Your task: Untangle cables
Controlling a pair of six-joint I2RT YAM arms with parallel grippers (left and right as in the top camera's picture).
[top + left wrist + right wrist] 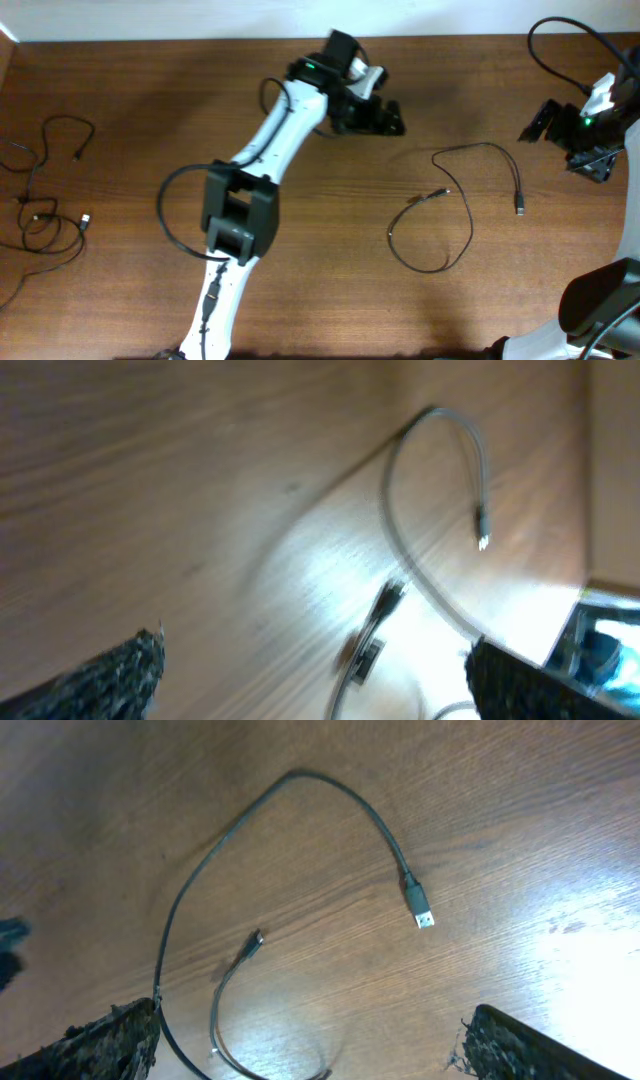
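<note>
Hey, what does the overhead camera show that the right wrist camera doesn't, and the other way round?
Only the overhead shows the second cluster of cables at the left edge of the table, plus the left arm and the right arm. Only the right wrist view shows its own fingertips at the bottom corners, spread apart with nothing between them, and the plug's silver tip clearly. Both show the single loose cable lying looped on the wooden table.

Dark brown wood-grain table (pixel 120 70), pale wall strip (pixel 150 18) along its far edge.
</note>
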